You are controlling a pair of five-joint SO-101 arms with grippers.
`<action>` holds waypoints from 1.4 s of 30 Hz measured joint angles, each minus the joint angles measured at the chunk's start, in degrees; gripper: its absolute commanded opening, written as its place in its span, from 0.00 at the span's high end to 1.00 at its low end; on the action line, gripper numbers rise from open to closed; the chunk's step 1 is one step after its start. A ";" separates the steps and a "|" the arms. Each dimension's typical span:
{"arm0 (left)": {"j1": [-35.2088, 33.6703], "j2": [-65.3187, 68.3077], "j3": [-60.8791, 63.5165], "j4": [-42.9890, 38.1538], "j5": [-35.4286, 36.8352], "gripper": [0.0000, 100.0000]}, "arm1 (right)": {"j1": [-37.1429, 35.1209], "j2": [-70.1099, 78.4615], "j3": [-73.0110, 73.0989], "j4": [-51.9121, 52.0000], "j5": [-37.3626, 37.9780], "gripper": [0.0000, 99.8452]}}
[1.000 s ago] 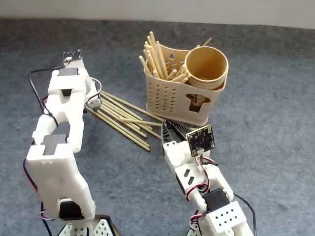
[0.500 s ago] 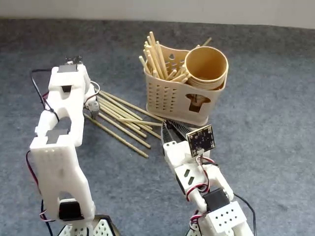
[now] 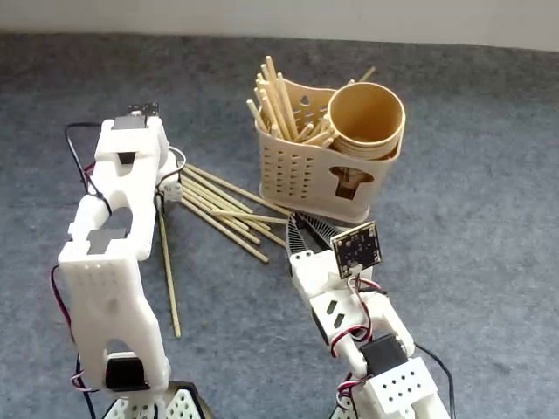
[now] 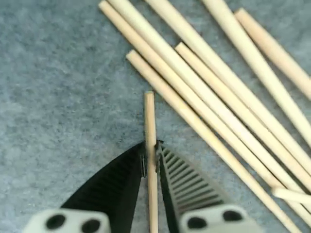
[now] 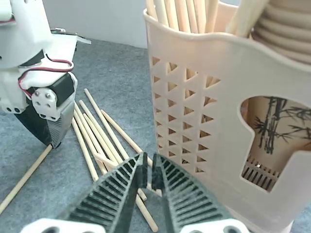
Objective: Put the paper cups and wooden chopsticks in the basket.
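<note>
Left end effector (image 4: 151, 144) pinches a single chopstick (image 4: 149, 116) between ribbed black jaws shut tight on it. Only a short stub pokes past the tips, while the long remainder trails back beneath the arm. Held so close to one end, the smooth, round, tapering wood could pivot or slide free on the lift. Its trailing end could also snag in the nap of the grey, felt-like surface (image 3: 472, 227). Whether that end rests on the fabric cannot be told.

Just beside the tips, the loose chopsticks (image 4: 218, 82) lie fanned and overlapping, pale and slender, so a swinging stick might scatter them. Beyond that pile waits the right end effector (image 5: 149, 158), its jaws all but closed on nothing. It sits near enough to be struck on the carry.

Close to the right one's tips stands the basket (image 3: 301, 179), thin cream plastic pierced with small triangular holes and already crowded. A sheaf of upright sticks (image 3: 275, 100) fills one side and the nested paper cups (image 3: 367, 118), rolled-rimmed and tan, the other. A stick entering at a slant could jam against them, or nudge the basket over if it is as light as it looks.
</note>
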 measured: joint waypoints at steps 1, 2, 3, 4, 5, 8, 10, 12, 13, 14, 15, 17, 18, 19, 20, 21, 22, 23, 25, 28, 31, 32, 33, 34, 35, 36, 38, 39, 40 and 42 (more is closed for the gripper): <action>0.00 0.00 0.00 0.09 0.00 1.00 | 0.00 0.00 0.00 0.00 0.00 0.97; 0.00 0.00 0.00 0.09 0.00 1.00 | 0.00 0.00 0.00 0.00 0.00 0.97; 0.00 0.00 0.00 0.18 0.00 1.00 | 0.00 0.00 0.00 0.00 0.00 0.97; 0.00 -0.18 0.09 0.26 0.00 1.00 | 0.00 0.00 0.00 0.00 0.00 0.97; 0.00 -0.88 0.79 0.44 0.00 1.00 | 0.00 0.00 0.00 0.00 0.00 0.97; -0.35 -4.13 4.48 0.53 0.00 1.00 | 0.26 0.00 0.00 0.00 0.00 0.97; -1.58 -7.82 8.18 0.62 0.00 1.00 | 0.18 0.00 0.00 0.00 0.00 0.97; -2.81 -12.66 12.04 0.53 0.00 1.00 | 0.26 0.00 0.00 0.00 0.00 0.97; -3.08 -15.21 14.15 -0.35 0.09 1.00 | 0.18 0.00 0.00 0.00 0.00 0.97; -3.08 -17.93 16.09 -1.49 0.09 1.00 | 0.18 0.00 0.00 0.00 0.00 0.97; -3.08 -20.75 18.02 -2.73 0.09 1.00 | 0.18 0.00 0.00 0.00 0.00 0.97; -2.81 -26.11 21.27 -5.10 0.09 1.00 | 0.18 0.00 0.00 0.00 0.00 0.97; -2.81 -28.75 22.59 -6.15 0.09 1.00 | 0.18 0.00 0.00 0.00 0.00 0.97; -2.90 -31.21 23.65 -7.12 0.09 1.00 | 0.18 0.00 0.00 0.00 0.00 0.97; -2.99 -33.49 24.44 -7.82 0.09 1.00 | 0.18 0.00 0.00 0.00 0.00 0.97; -2.99 -35.60 24.88 -8.44 0.09 1.00 | 0.18 0.00 0.00 0.00 0.00 0.97; -2.99 -37.45 24.97 -8.79 0.09 1.00 | 0.18 0.00 0.00 0.00 0.00 0.97; -2.99 -39.03 25.05 -9.05 0.09 1.00 | 0.18 0.00 0.00 0.00 0.00 0.97; -2.99 -41.67 25.05 -9.23 0.09 1.00 | 0.18 0.00 0.00 0.00 0.00 0.97; -1.85 -45.36 25.05 -9.32 0.09 1.00 | 0.18 0.00 0.00 0.00 0.00 0.97; 1.14 -49.93 25.05 -9.32 0.09 1.00 | 0.18 0.00 0.00 0.00 0.00 0.97; 2.20 -51.52 25.05 -9.32 0.09 1.00 | 0.18 0.00 0.00 0.00 0.00 0.97; 3.16 -53.01 24.97 -9.32 0.09 1.00 | 0.18 0.00 0.00 0.00 0.00 0.97; 4.13 -54.33 24.26 -9.32 0.09 1.00 | 0.18 0.00 0.00 0.00 0.00 0.97; 4.92 -55.47 23.30 -9.32 0.09 1.00 | 0.18 0.00 0.00 0.00 0.00 0.97; 5.80 -56.44 21.98 -9.32 0.09 1.00 | 0.18 0.00 0.00 0.00 0.00 0.97; 7.56 -57.93 19.08 -9.32 0.09 1.00 | 0.18 0.00 0.00 0.00 0.00 0.97; 8.53 -58.20 17.32 -9.32 0.09 1.00 | 0.18 0.00 0.00 0.00 0.00 0.97; 9.67 -58.37 15.47 -9.32 0.09 1.00 | 0.18 0.00 0.00 0.00 0.00 0.97; 11.78 -58.46 11.43 -9.32 0.09 1.00 | 0.18 0.00 0.00 0.00 0.00 0.97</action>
